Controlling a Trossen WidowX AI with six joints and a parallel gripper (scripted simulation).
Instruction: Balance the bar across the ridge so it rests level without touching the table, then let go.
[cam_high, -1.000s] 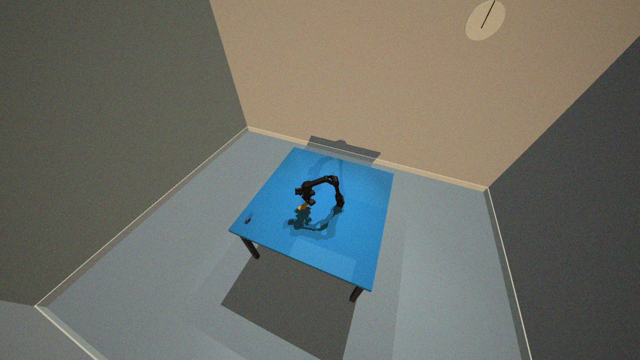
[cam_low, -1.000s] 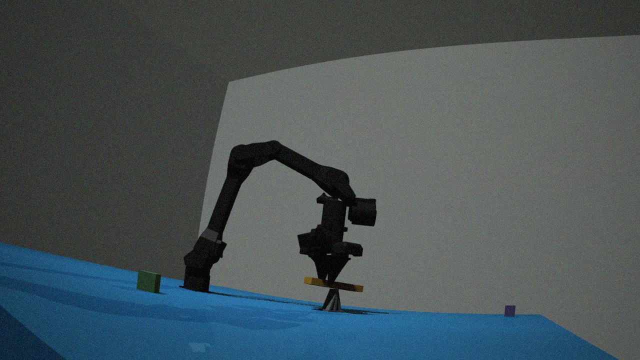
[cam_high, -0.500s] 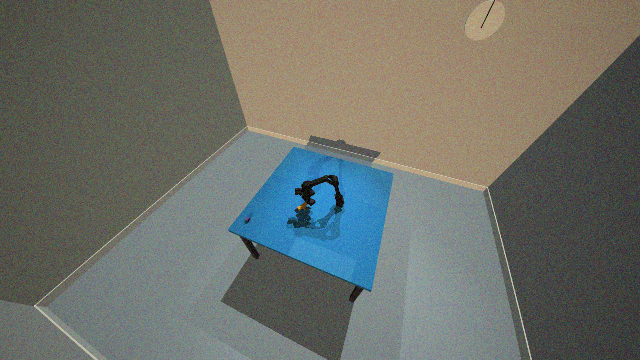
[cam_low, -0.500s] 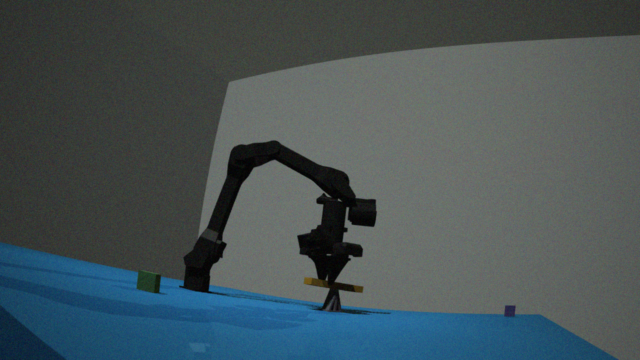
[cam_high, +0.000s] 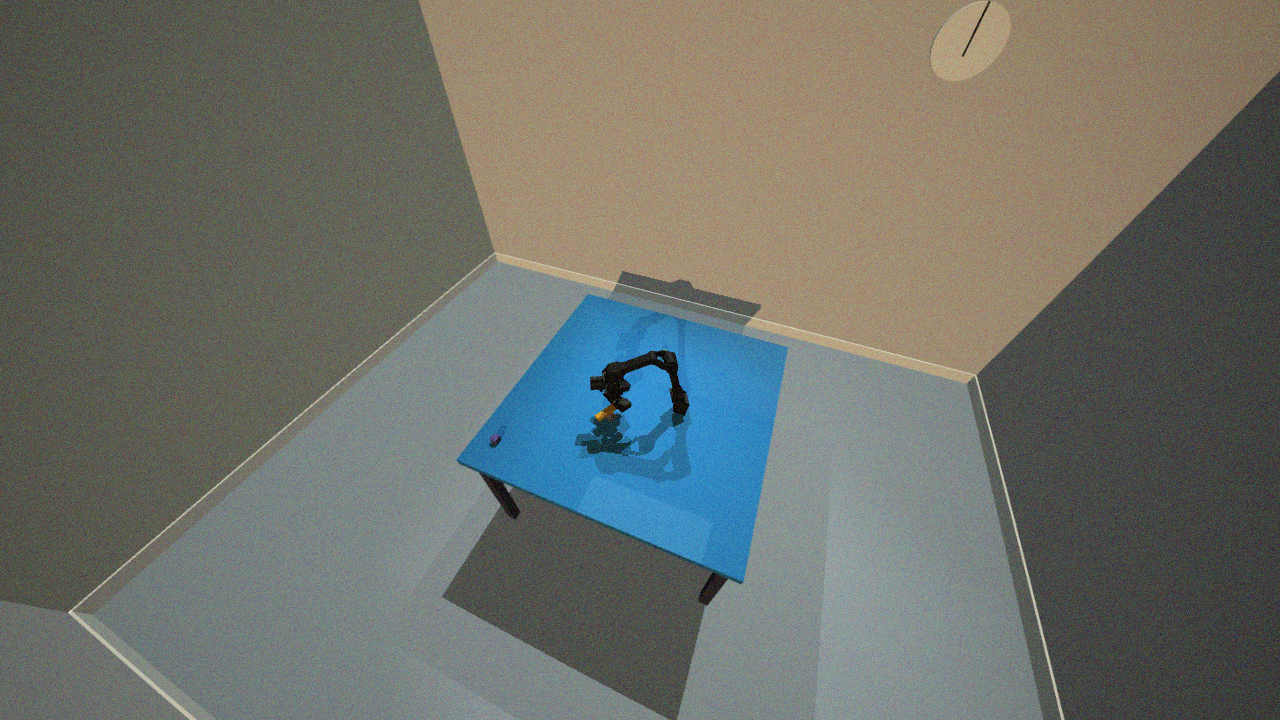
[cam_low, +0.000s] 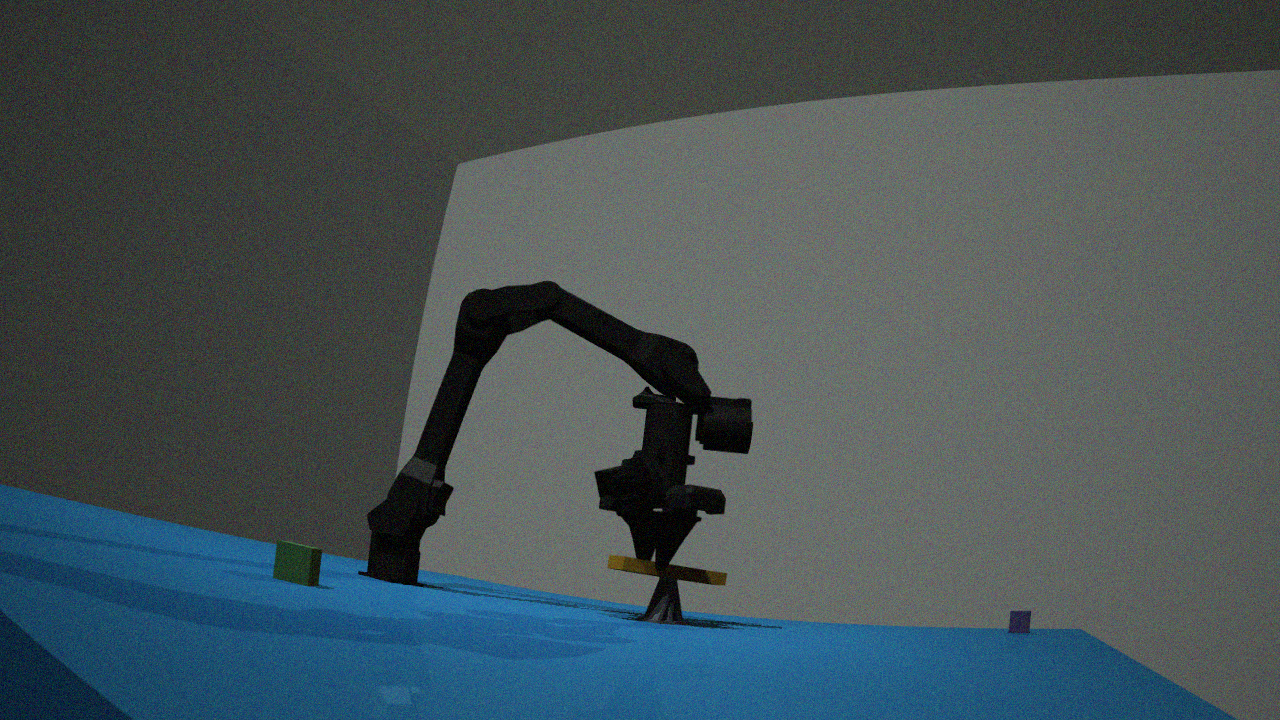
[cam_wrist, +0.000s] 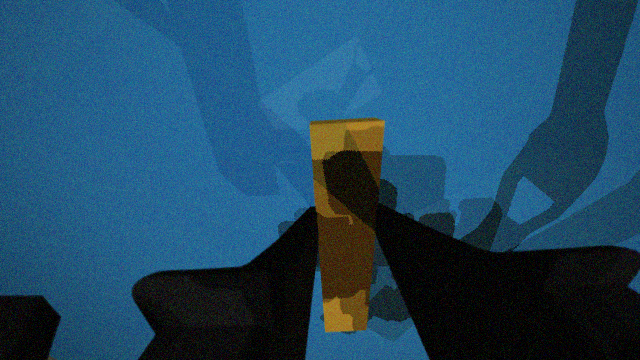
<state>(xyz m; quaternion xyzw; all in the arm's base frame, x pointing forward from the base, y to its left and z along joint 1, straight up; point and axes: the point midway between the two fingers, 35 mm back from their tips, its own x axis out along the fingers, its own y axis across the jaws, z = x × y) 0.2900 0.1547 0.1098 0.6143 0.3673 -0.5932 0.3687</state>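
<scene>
The orange-yellow bar is held near its middle, clear of the table. My gripper points down and is shut on the bar, one finger on each long side. The grey ridge stands on the table directly under the bar in the exterior view. Its narrow top meets the bar's underside in that view, but whether they truly touch is too fine to tell. The bar runs slightly down to the right in that tilted view. The ridge is hidden under the bar in the wrist view.
A green block stands on the blue table near the arm's base. A small purple block lies far off near a table corner. Arm shadows cross the table around the bar.
</scene>
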